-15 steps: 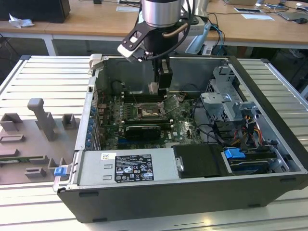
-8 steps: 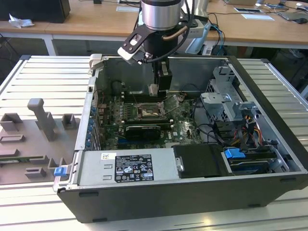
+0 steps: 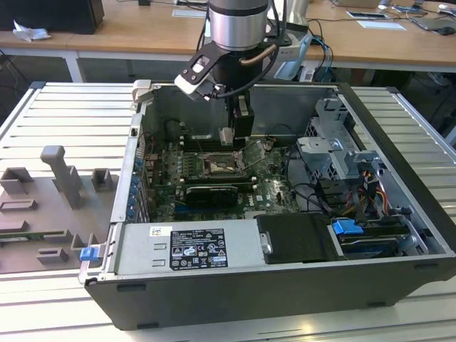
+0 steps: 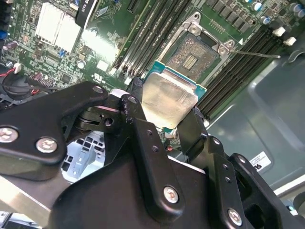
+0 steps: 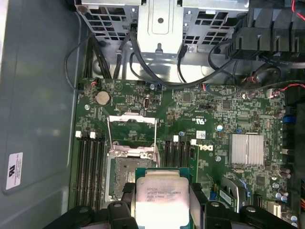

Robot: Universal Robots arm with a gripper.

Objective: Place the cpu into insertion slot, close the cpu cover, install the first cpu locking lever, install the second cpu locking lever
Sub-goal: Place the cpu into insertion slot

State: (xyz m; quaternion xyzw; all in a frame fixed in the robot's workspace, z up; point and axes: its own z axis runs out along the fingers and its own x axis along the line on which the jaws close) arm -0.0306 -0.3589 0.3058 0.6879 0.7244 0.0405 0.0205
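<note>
My gripper (image 4: 164,106) is shut on the cpu (image 4: 170,97), a square chip with a silvery lid on a green-edged base, held by two opposite sides between the black fingers (image 4: 137,95). In the first wrist view the cpu (image 5: 159,193) hangs above the green board, beside and partly over the insertion slot (image 5: 122,175), whose dark contact field lies uncovered. The cpu cover (image 5: 132,128) is swung open at the slot's far side. The insertion slot (image 4: 193,53) is bare too, with a thin locking lever (image 4: 257,54) sticking out beside it. In the exterior view the gripper (image 3: 228,139) hovers over the insertion slot (image 3: 219,166).
The open computer case (image 3: 399,214) walls in the board on all sides. Black memory slots (image 5: 90,167) flank the socket, a finned heatsink (image 5: 247,149) stands nearby, and cables (image 5: 143,62) run to the metal drive cage (image 3: 335,142). A grey fixture block (image 3: 60,174) rests outside the case.
</note>
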